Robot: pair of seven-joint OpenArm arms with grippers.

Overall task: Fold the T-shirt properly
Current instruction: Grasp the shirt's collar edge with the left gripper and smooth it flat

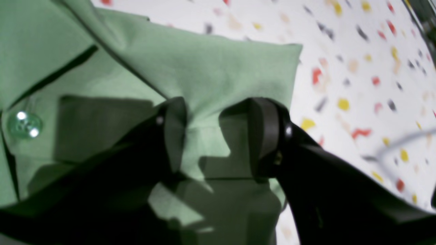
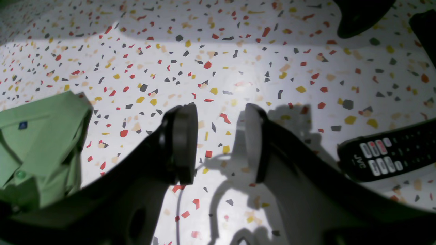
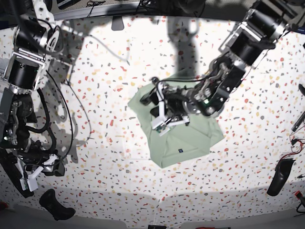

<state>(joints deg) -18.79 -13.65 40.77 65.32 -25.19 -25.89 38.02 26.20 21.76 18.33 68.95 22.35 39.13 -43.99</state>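
Closest to your left wrist lens, the left end effector (image 1: 218,136) has its two black fingers (image 1: 262,136) spread apart over the T-shirt (image 1: 204,68); green cloth bunches up between them, but you cannot tell whether they actually pinch it; call it parted jaws resting on fabric; a pale green button (image 1: 24,125) sits at the left edge of that view, beside a dark fold line of the collar area.

From the base view you see the T-shirt (image 3: 183,138) lying crumpled near the middle of the speckled table (image 3: 105,143), partly folded, with a tiny dark blue label (image 3: 181,151) on its lower part; the left arm reaches in from the upper right and its end effector (image 3: 164,112) sits on the shirt's upper left portion.

Your right end effector (image 2: 221,143) hangs over bare table, jaws apart, nothing between them; the shirt (image 2: 37,136) is at the left edge of that wrist view, well apart from the fingers, with the blue label (image 2: 22,125) and a button (image 2: 20,174) showing; a black remote control (image 2: 388,154) lies on the table at the right; in the base view this end effector (image 3: 33,179) is at the far left, well away from the shirt.
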